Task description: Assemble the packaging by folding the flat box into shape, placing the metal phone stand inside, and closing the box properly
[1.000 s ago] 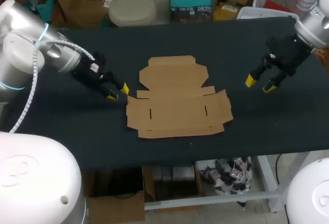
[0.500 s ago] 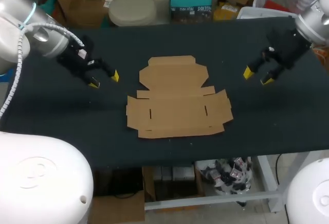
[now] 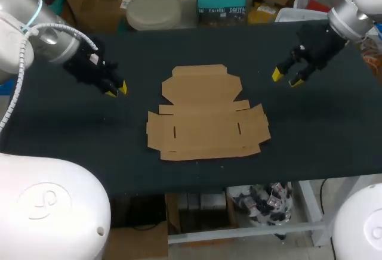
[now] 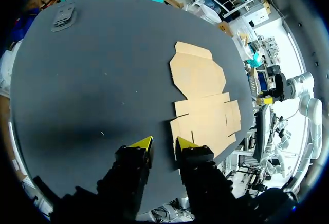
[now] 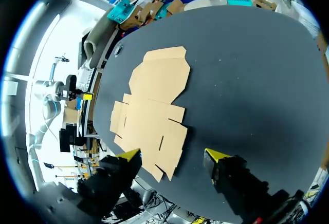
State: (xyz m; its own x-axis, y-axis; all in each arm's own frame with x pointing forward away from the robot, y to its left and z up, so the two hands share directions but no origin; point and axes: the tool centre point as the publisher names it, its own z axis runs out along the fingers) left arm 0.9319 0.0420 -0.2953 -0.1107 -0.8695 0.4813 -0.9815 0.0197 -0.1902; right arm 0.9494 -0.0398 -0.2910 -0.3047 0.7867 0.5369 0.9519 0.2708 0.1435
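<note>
1. The flat cardboard box blank (image 3: 206, 114) is lying unfolded near the middle of the black table (image 3: 71, 141). All its flaps are lying spread flat, and the rounded lid panel is pointing toward the far edge.
2. The left gripper (image 3: 116, 90) is hanging over bare table to the left of the blank, level with the lid panel and well apart from it. Nothing is touching the cardboard.
3. In the left wrist view the left gripper (image 4: 163, 143) is showing its two yellow tips standing a narrow gap apart, with nothing between them. The blank (image 4: 203, 100) is lying ahead of it and off to one side, and the near corner is sitting just beyond one fingertip.
4. The right gripper (image 3: 286, 78) is hanging over the table to the right of the blank, near the lid panel's level and clear of the cardboard.
5. In the right wrist view the right gripper (image 5: 172, 156) is holding its jaws wide apart and gripping nothing. The blank (image 5: 154, 106) is lying ahead of it, with its nearest flaps sitting between the two fingers' lines but below them on the table (image 5: 247, 70).
6. A small grey flat object (image 4: 64, 16) is resting near the table's far edge, well apart from the blank. I cannot tell what it is.
</note>
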